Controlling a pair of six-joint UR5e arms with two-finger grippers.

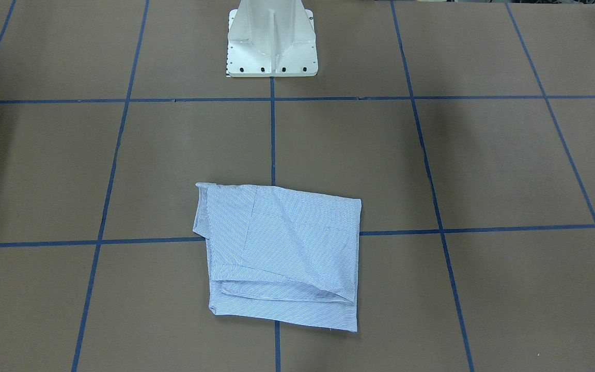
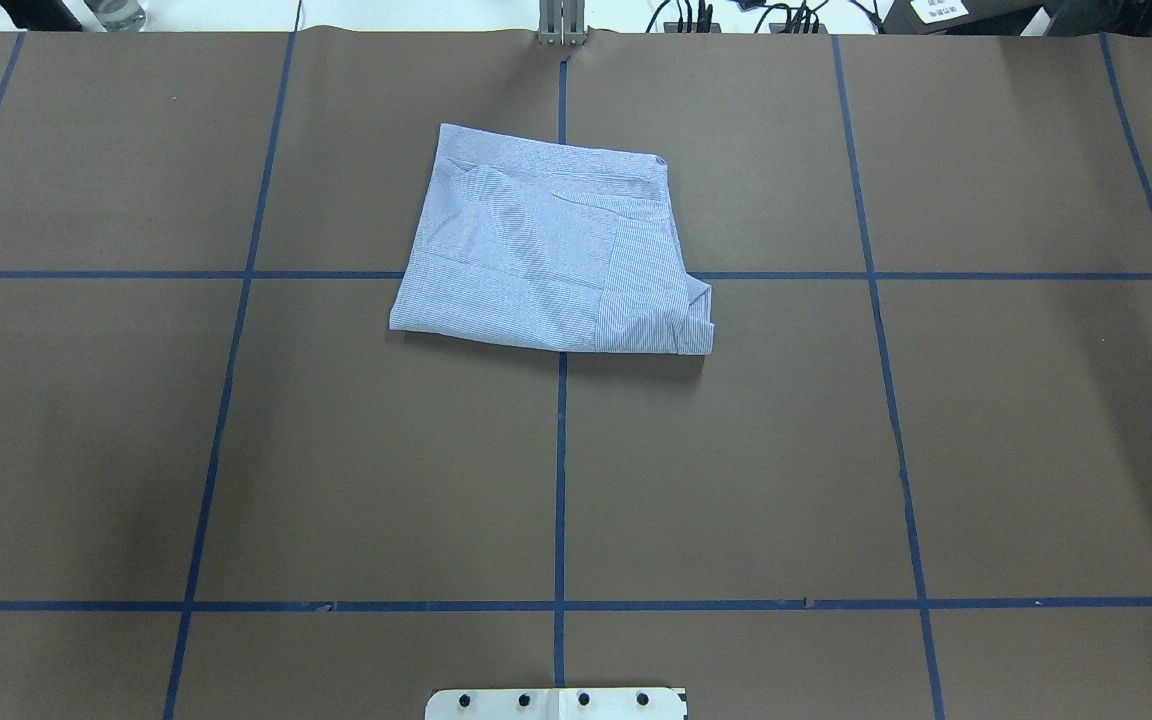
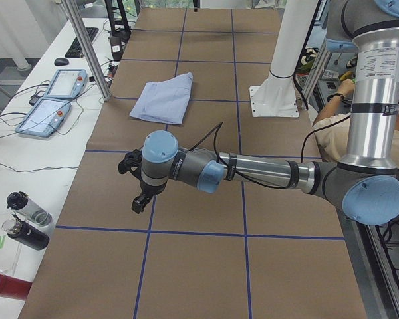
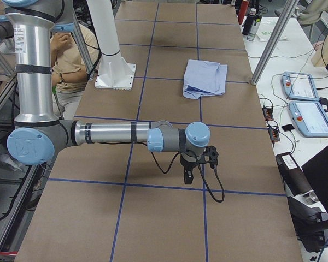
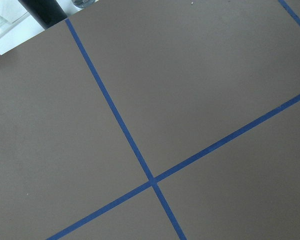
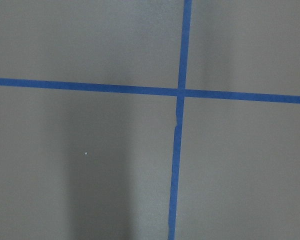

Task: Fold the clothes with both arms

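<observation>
Black left gripper (image 3: 139, 203) and right gripper (image 4: 187, 176) hang over brown table paper (image 2: 336, 450), well apart from the shirt (image 2: 546, 250); jaws wide open, no cloth in either. Shirt lies folded, centred near the far table edge. Fold looks finished: hold both grippers clear, check layers lie square. Count: two grippers, one shirt

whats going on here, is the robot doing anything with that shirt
The striped shirt lies folded in a compact rectangle on the table, with nothing touching it. The left end effector and the right end effector hang over bare table, far off to either side. Both are open.
</observation>
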